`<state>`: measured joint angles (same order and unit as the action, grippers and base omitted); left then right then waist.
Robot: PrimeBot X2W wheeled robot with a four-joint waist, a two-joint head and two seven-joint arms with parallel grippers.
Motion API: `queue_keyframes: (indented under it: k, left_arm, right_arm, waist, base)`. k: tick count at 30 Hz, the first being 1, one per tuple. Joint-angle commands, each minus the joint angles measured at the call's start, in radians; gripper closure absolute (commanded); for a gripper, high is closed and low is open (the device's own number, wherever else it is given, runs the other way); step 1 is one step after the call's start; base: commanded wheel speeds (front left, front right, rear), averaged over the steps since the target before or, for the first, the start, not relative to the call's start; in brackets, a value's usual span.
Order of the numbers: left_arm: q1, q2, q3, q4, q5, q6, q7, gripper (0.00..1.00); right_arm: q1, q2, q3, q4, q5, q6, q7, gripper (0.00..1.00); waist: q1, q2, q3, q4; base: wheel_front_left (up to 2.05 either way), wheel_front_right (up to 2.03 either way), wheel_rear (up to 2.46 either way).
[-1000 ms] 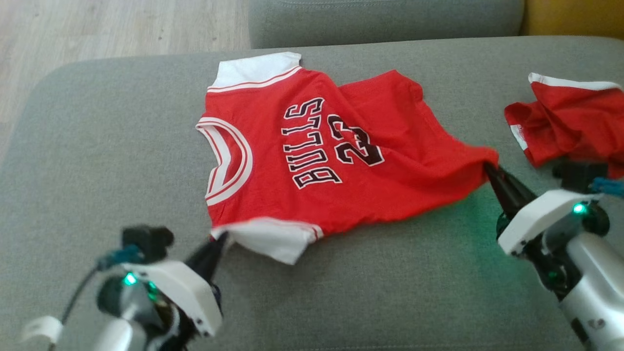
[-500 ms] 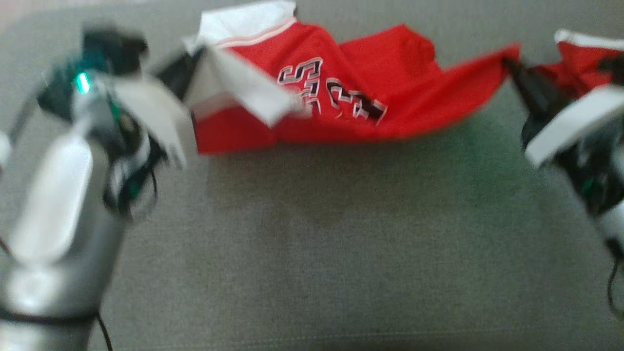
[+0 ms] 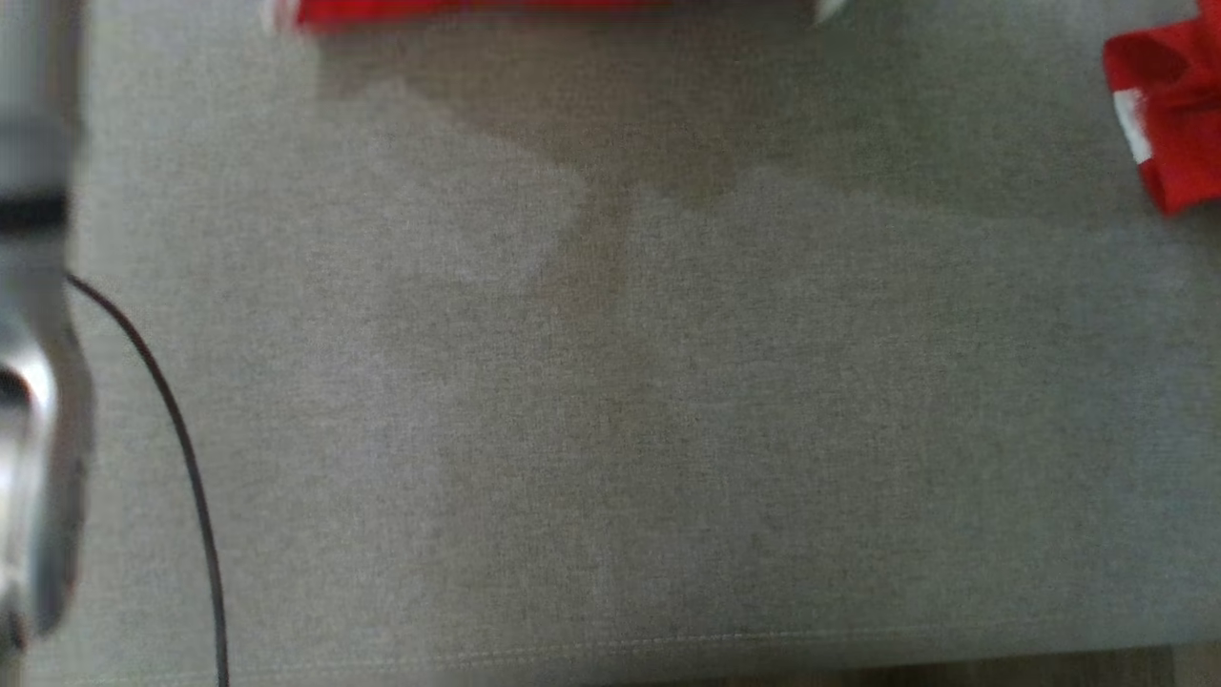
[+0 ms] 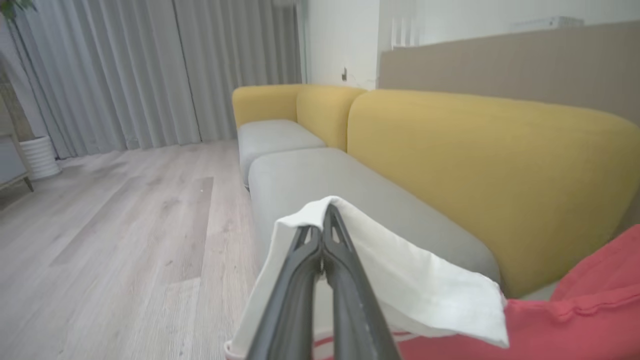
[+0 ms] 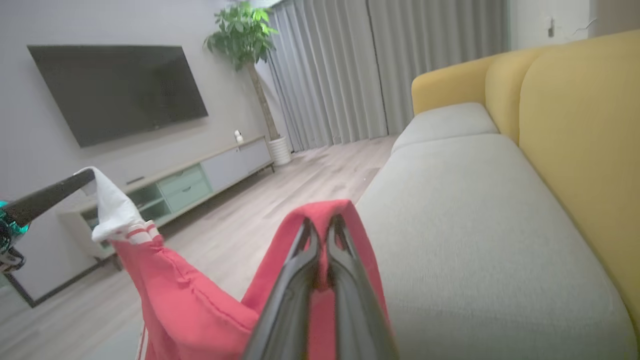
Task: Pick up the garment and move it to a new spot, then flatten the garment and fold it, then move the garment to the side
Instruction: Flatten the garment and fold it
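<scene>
The garment is a red jersey with white trim, lifted off the grey cushion. In the head view just its lower red edge [image 3: 534, 10] shows at the top, casting a shadow below. My left gripper [image 4: 324, 220] is shut on the garment's white sleeve [image 4: 400, 280]. My right gripper [image 5: 320, 225] is shut on a red corner of the garment [image 5: 320, 210], which hangs between both grippers. The left gripper [image 5: 75, 182] appears in the right wrist view holding the white sleeve [image 5: 112, 210]. A blurred pale left arm [image 3: 33, 382] runs down the head view's left edge.
A second red garment [image 3: 1169, 114] lies crumpled at the cushion's right edge. A dark cable [image 3: 181, 458] hangs by the left arm. The grey seat cushion [image 3: 610, 429] spreads below; yellow sofa backs [image 4: 475, 165] stand behind it. Wood floor [image 4: 100, 240] lies to the left.
Both grippers have raised the garment from the cushion, up out of the top of the head view. The head camera has tilted down, so the cushion now dominates.
</scene>
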<state>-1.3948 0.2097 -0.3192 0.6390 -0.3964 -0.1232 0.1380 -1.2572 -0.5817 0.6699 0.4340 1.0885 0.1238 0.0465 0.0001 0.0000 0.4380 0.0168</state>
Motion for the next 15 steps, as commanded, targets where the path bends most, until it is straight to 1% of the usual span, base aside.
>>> queue_keyframes:
  k: [1, 6, 10, 12, 15]
  left_arm:
    - [-0.111, 0.036, 0.035, 0.006, -0.003, -0.001, -0.023, 1.00]
    - [-0.309, 0.025, 0.060, 0.124, -0.002, 0.020, -0.072, 1.00]
    - [-0.444, 0.026, 0.067, 0.207, 0.009, 0.031, -0.115, 1.00]
    - [-0.490, 0.023, 0.073, 0.249, 0.004, 0.029, -0.139, 1.00]
    - [-0.516, 0.013, 0.072, 0.307, -0.013, 0.016, -0.172, 1.00]
  right_arm:
    - [-0.071, -0.014, -0.008, 0.006, 0.030, 0.007, -0.009, 1.00]
    - [-0.255, -0.016, -0.015, 0.090, 0.081, 0.007, -0.028, 1.00]
    - [-0.368, -0.016, -0.013, 0.150, 0.103, 0.007, -0.049, 1.00]
    - [-0.407, -0.019, 0.001, 0.168, 0.103, 0.007, -0.065, 1.00]
    - [-0.423, -0.029, 0.025, 0.171, 0.119, 0.007, -0.093, 1.00]
  waist:
    - [-0.0001, 0.0000, 0.024, 0.001]
    - [-0.0001, 0.0000, 0.066, 0.000]
    - [-0.0001, 0.0000, 0.093, -0.003]
    - [-0.0001, 0.0000, 0.102, -0.004]
    - [-0.0001, 0.0000, 0.105, -0.001]
  base:
    - [0.00, 0.00, 0.00]
    - [0.00, 0.00, 0.00]
    - [0.00, 0.00, 0.00]
    - [0.00, 0.00, 0.00]
    - [0.00, 0.00, 0.00]
